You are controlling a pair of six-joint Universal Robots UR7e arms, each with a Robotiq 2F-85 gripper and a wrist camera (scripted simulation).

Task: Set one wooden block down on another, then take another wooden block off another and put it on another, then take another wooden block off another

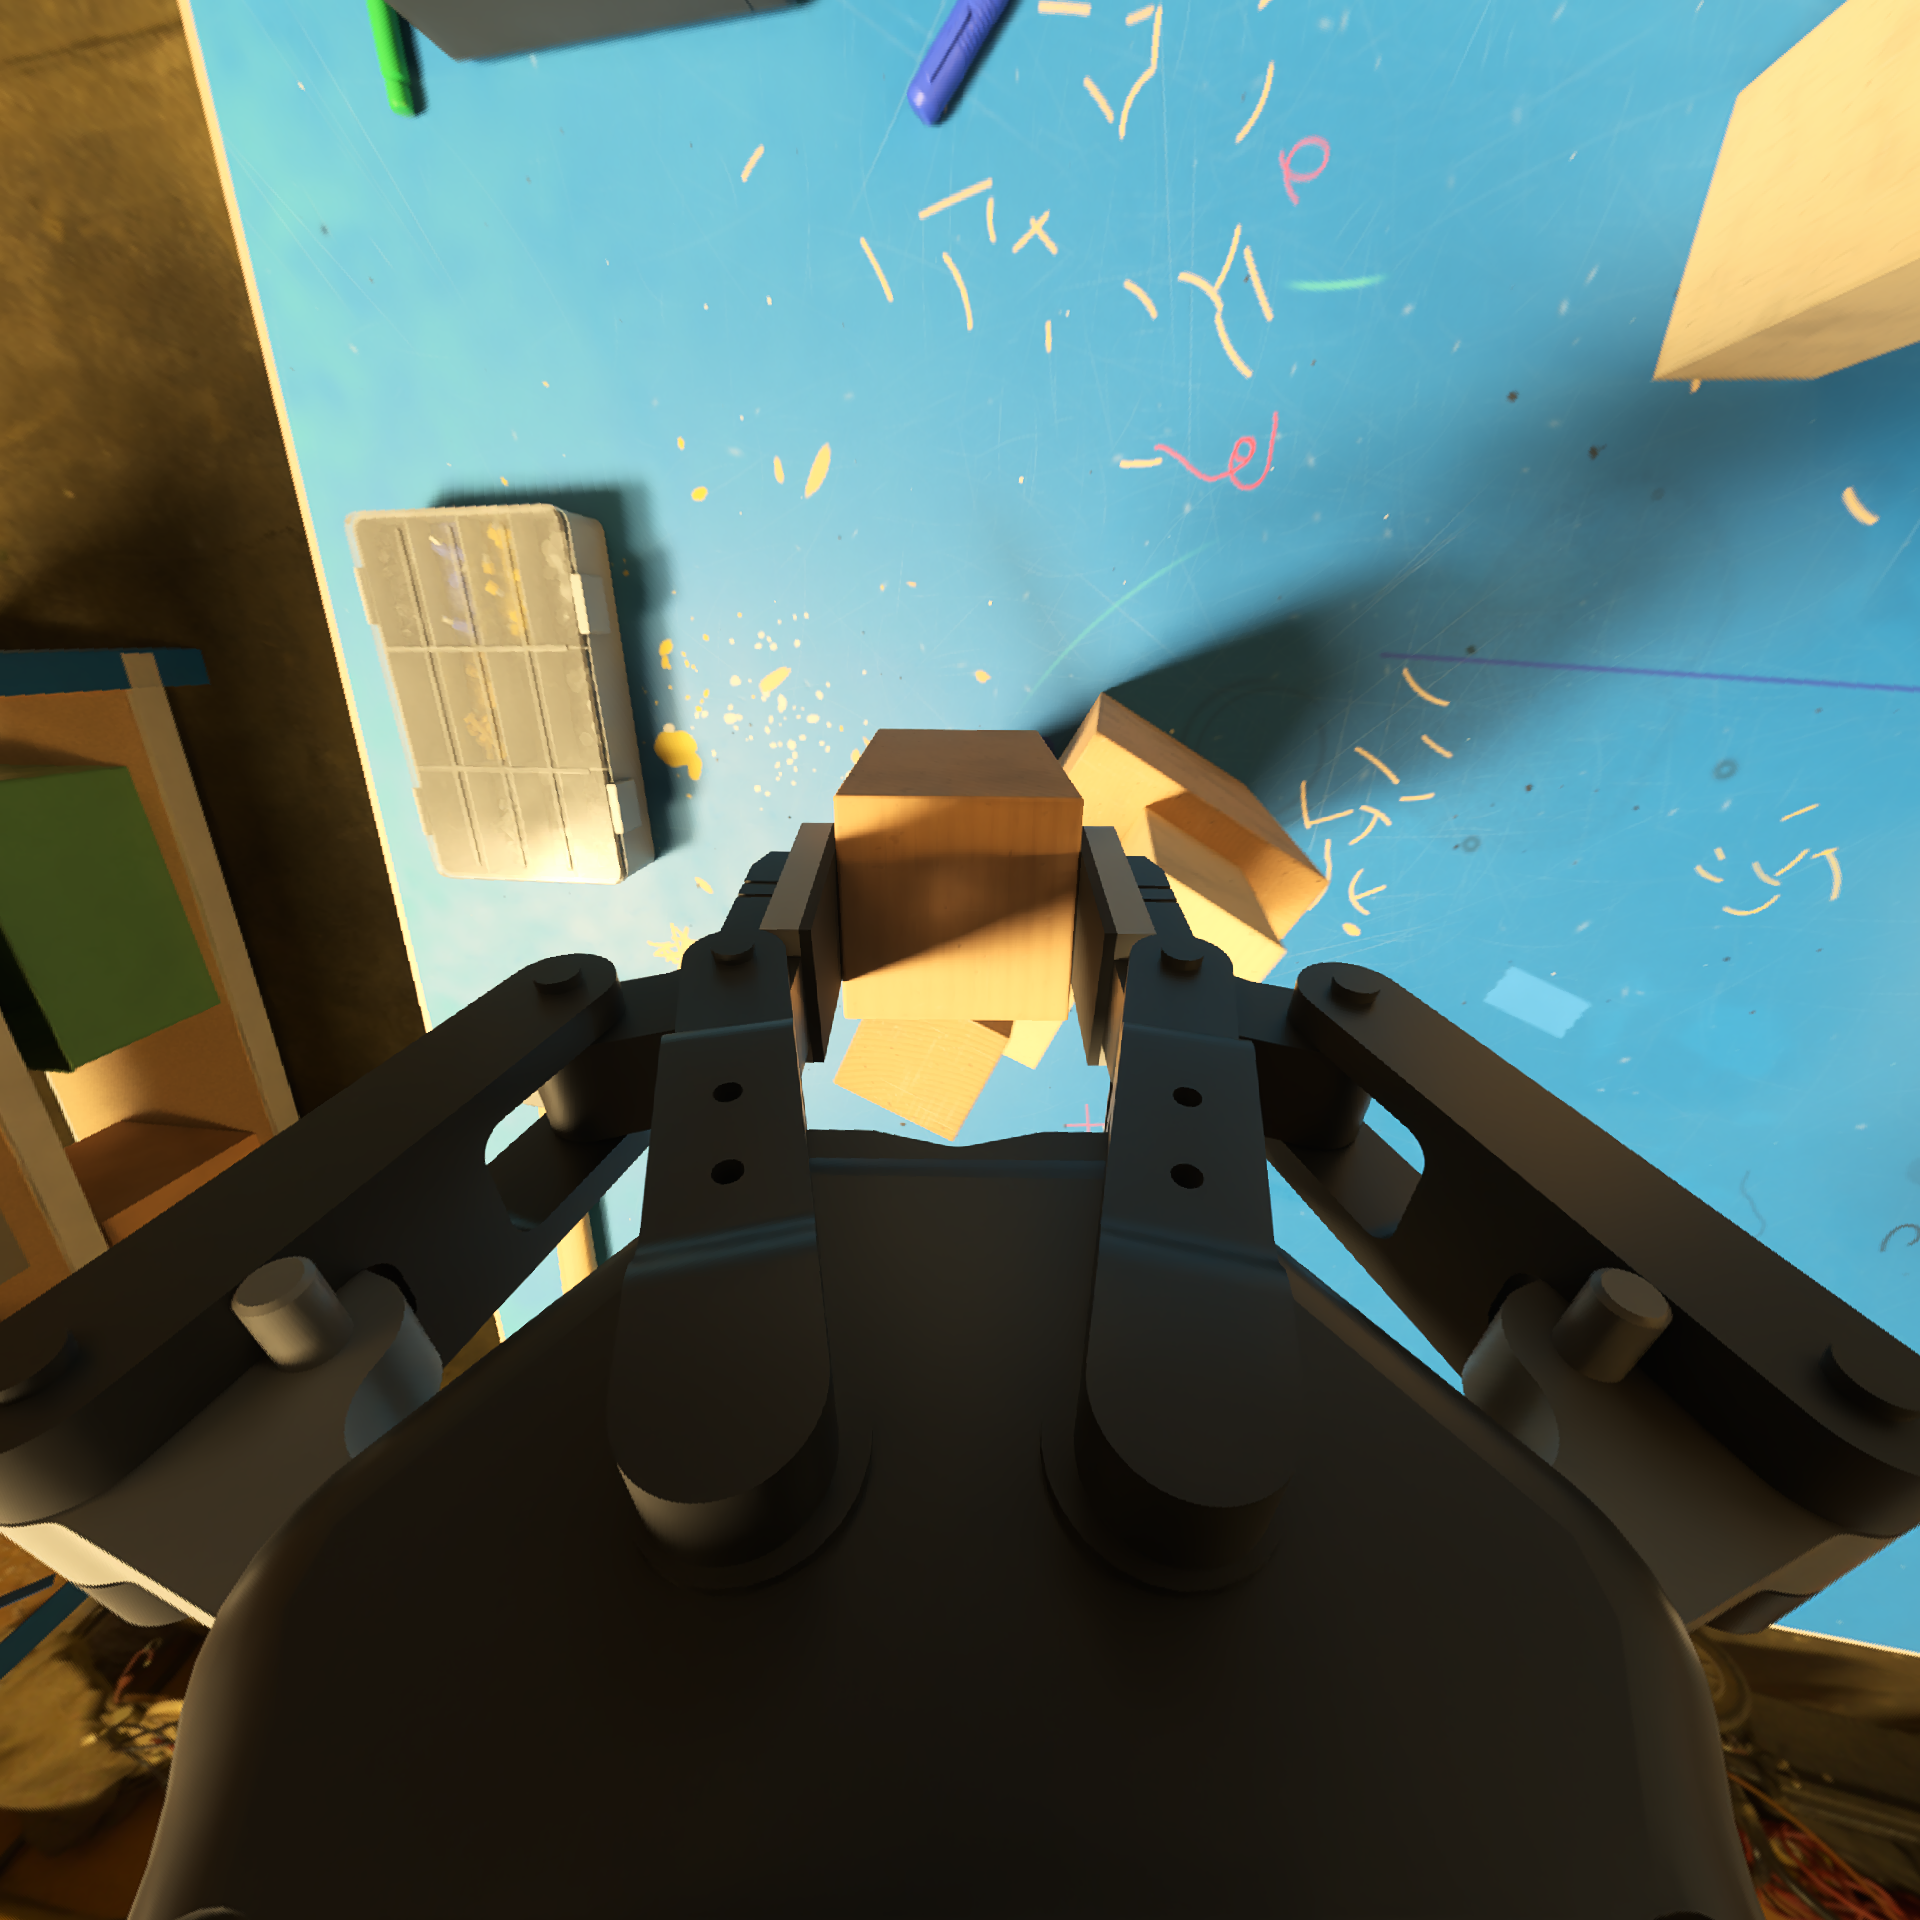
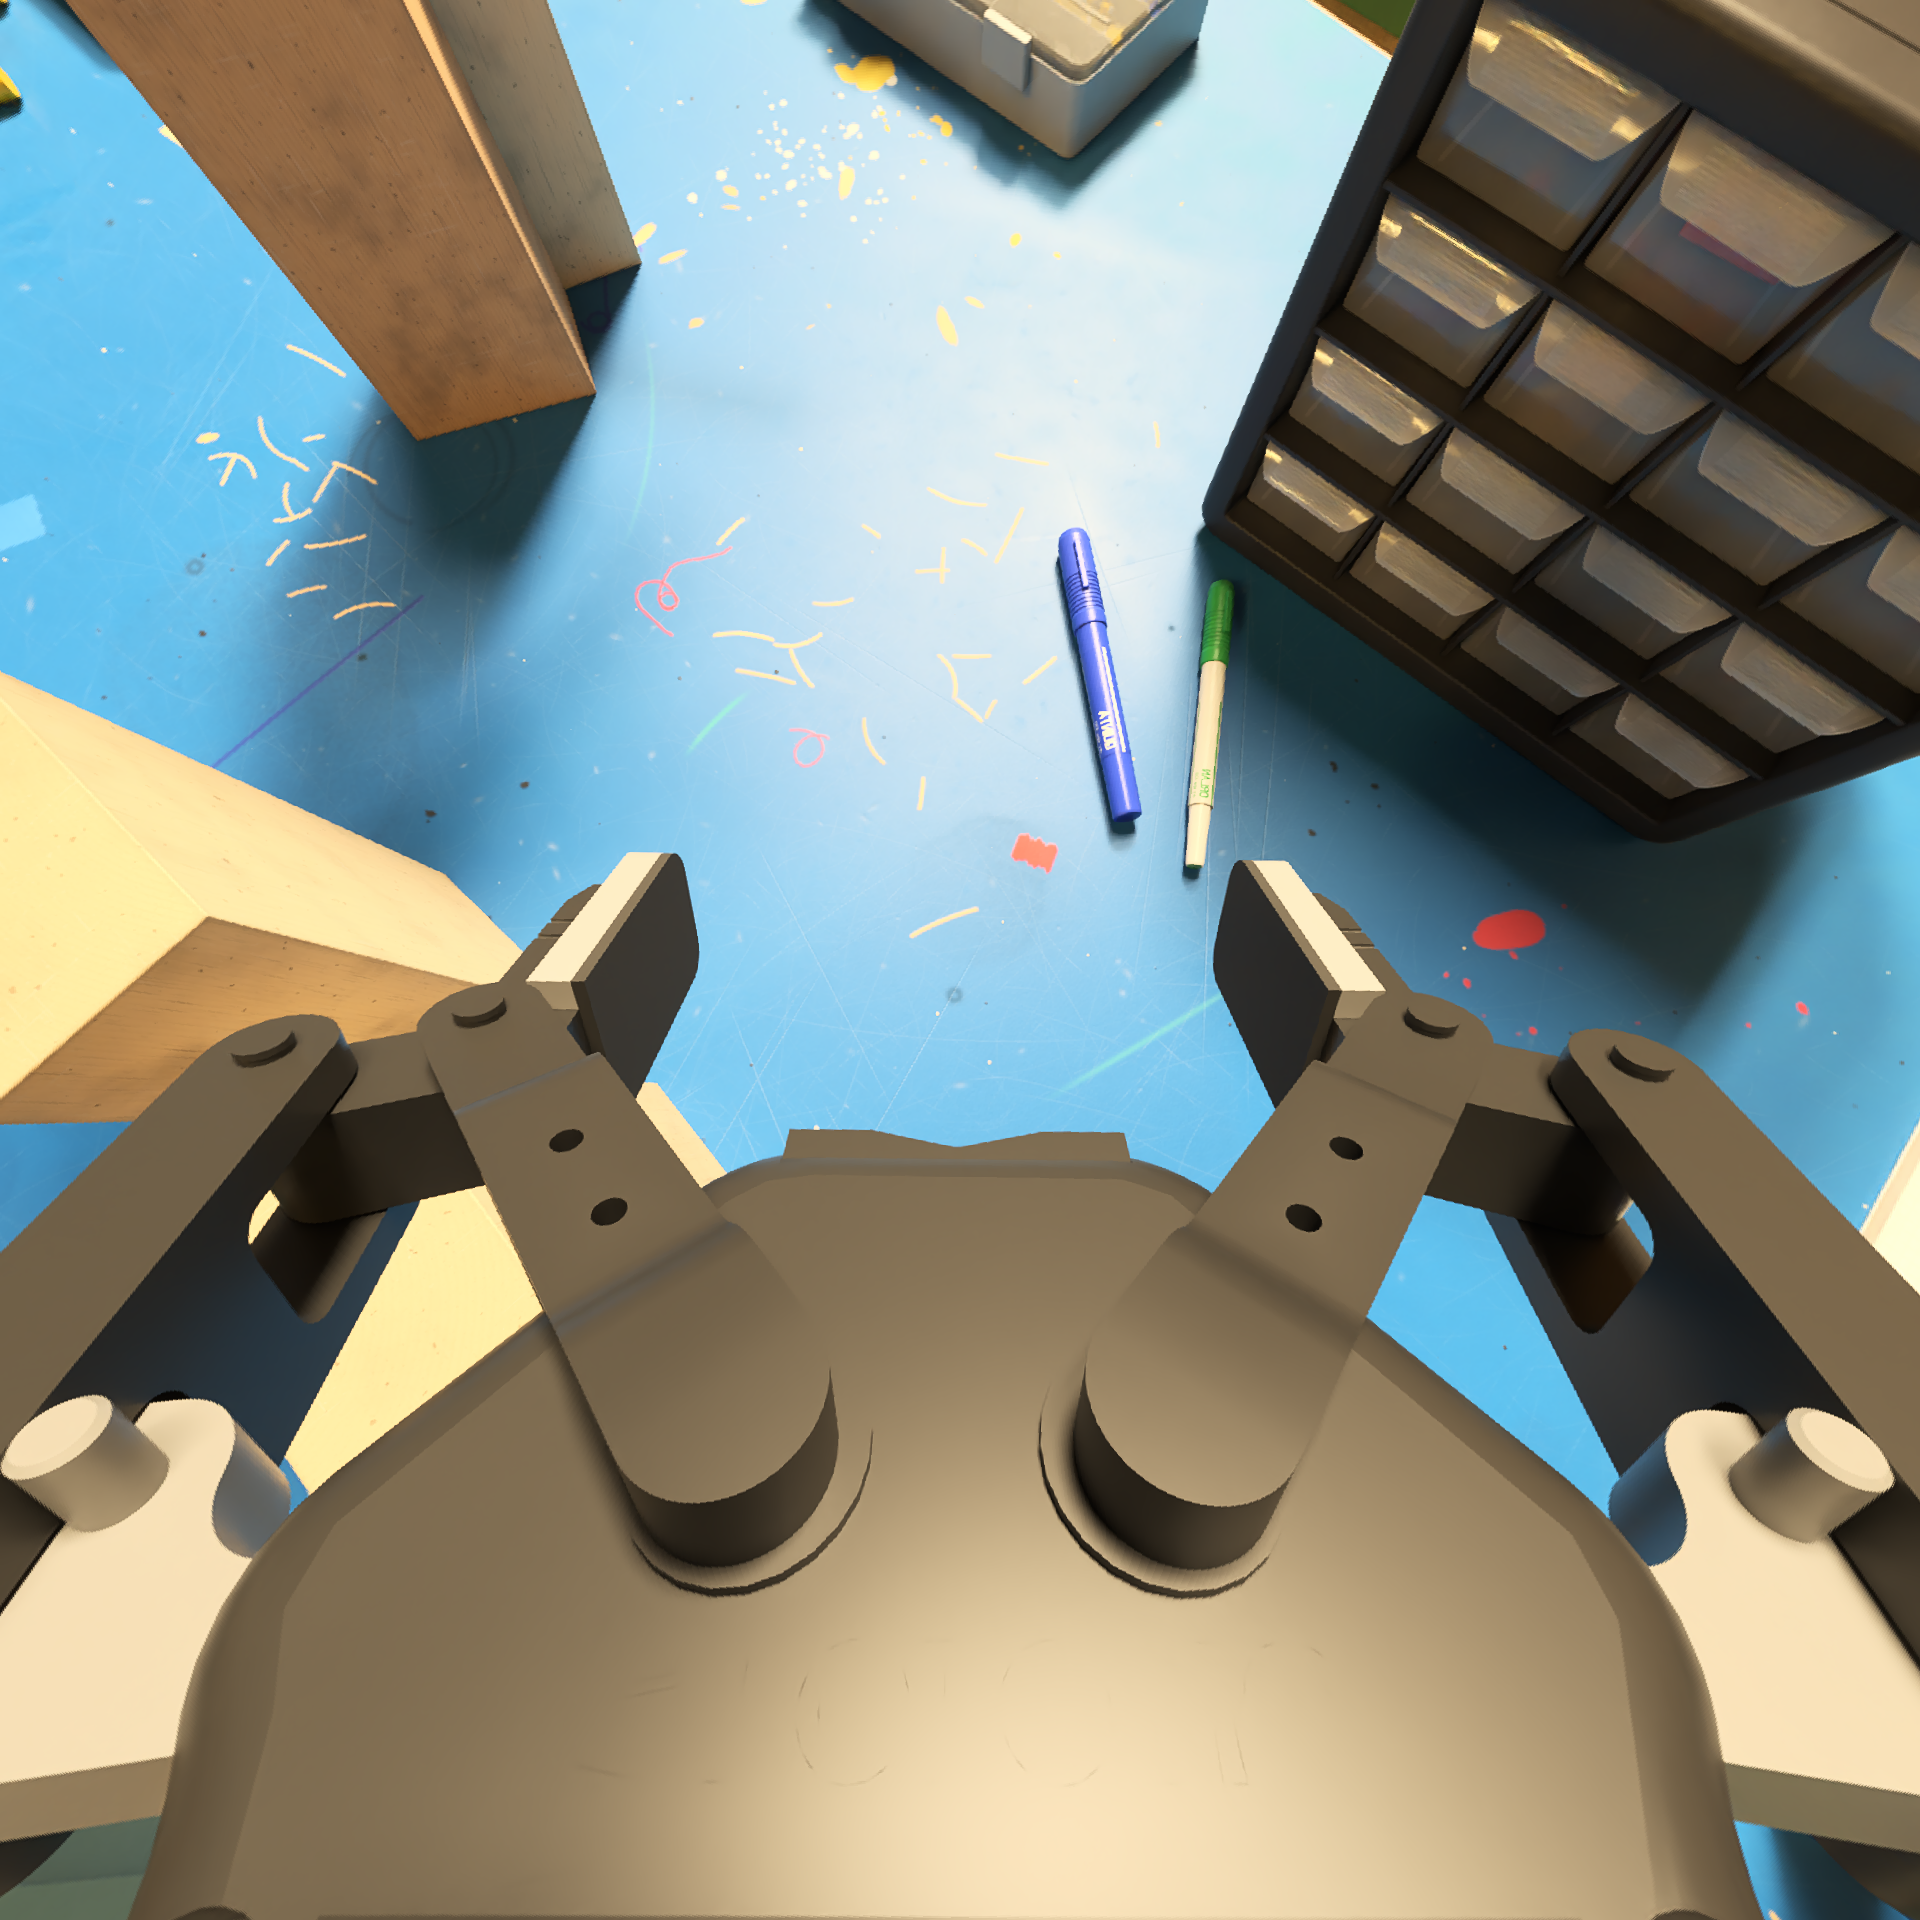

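Observation:
In the left wrist view my left gripper point(image 1: 958, 894) is shut on a wooden block point(image 1: 956, 862) and holds it above the blue table point(image 1: 935, 468). Below and to its right lie more wooden blocks point(image 1: 1195, 831), one stacked on another, with a further block edge point(image 1: 914, 1070) showing under the held one. A large pale block point(image 1: 1808, 229) stands at the upper right. In the right wrist view my right gripper point(image 2: 956, 945) is open and empty above the table point(image 2: 831, 520). A tall wooden block point(image 2: 384, 208) stands at the upper left and a pale block point(image 2: 177, 914) sits beside my left finger.
A clear plastic parts case point(image 1: 499, 696) lies near the table's left edge, with a shelf unit point(image 1: 114, 935) beyond it. A blue marker point(image 2: 1098, 675) and a green pen point(image 2: 1207, 717) lie ahead of the right gripper. A dark drawer cabinet point(image 2: 1621, 416) stands at the right.

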